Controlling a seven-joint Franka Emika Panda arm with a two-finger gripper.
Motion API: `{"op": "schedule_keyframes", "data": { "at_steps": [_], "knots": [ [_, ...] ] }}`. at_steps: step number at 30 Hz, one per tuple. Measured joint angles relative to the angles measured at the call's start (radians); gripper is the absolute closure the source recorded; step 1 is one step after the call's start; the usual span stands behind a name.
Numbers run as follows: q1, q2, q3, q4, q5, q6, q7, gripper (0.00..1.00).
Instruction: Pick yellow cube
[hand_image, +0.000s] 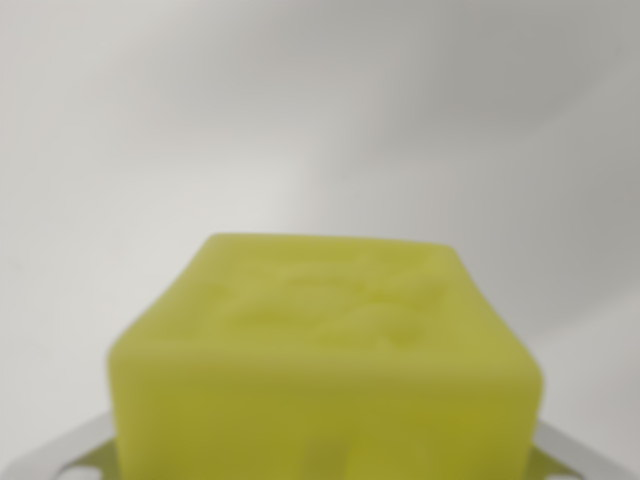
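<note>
- Filling the lower middle of the wrist view, the yellow cube (325, 370) sits very close to the camera and out of focus.
- It shows a top face with faint raised marks and a near face toward the camera; no long axis stands out, and its far edge runs left to right.
- Pale metal gripper (325, 465) parts peek out at the bottom left and bottom right, just beside the cube.
- Whether they clamp it, I cannot tell.
- Behind lies a plain white surface (320, 110).
</note>
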Motion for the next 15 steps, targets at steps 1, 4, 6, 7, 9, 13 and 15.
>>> {"op": "schedule_keyframes", "data": {
  "at_steps": [1, 4, 6, 7, 9, 13, 15],
  "knots": [
    [0.000, -0.004, 0.000, 0.000, 0.000, -0.005, 0.000, 1.00],
    [0.000, -0.018, 0.000, 0.002, 0.000, -0.021, 0.000, 1.00],
    [0.000, -0.027, 0.000, 0.003, 0.000, -0.031, 0.000, 1.00],
    [0.000, -0.031, 0.000, 0.004, 0.000, -0.036, 0.000, 1.00],
    [0.000, -0.040, 0.000, 0.006, 0.000, -0.046, 0.000, 1.00],
    [0.000, -0.058, 0.000, 0.010, 0.000, -0.068, 0.000, 1.00],
    [0.000, -0.066, 0.000, 0.012, 0.000, -0.079, 0.000, 1.00]
  ]
}}
